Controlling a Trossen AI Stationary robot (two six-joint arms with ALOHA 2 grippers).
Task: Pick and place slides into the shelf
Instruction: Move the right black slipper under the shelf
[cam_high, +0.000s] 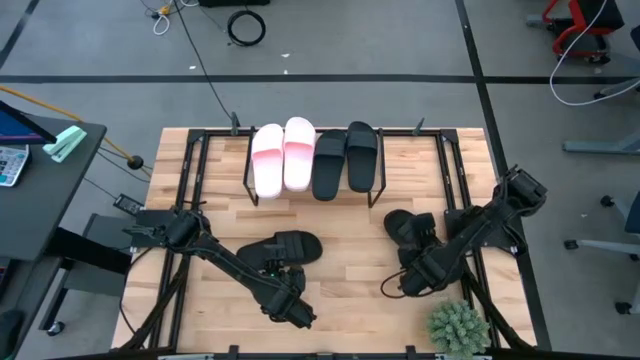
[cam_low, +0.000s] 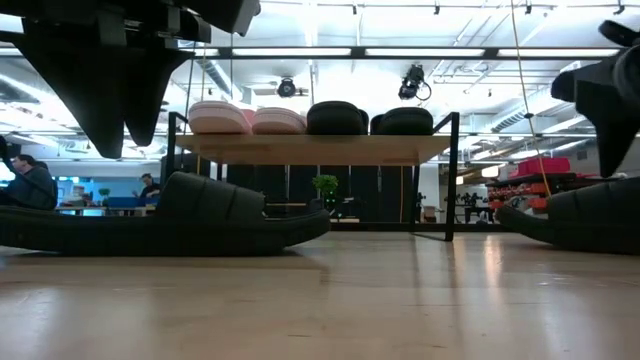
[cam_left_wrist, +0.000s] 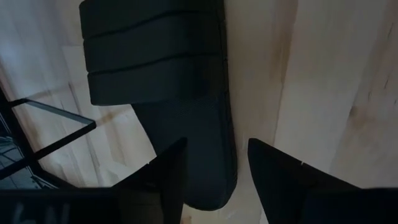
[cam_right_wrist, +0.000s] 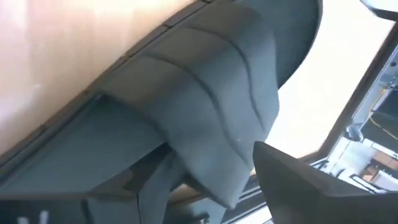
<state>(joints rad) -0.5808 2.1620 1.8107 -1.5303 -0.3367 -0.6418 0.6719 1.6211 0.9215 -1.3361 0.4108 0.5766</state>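
— Left gripper?
— Fingers spread apart, hovering over the heel of a black slide lying on the table.
— Right gripper?
— Low over another black slide (whether it grips, I cannot tell).
— Farther out?
— Two pink slides and two black ones sit atop the shelf.

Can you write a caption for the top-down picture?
Four rubber slides sit on the wooden shelf; two black slides wait below.

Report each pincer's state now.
Left pincer: open, above a black slide on the table.
Right pincer: open around another black slide.
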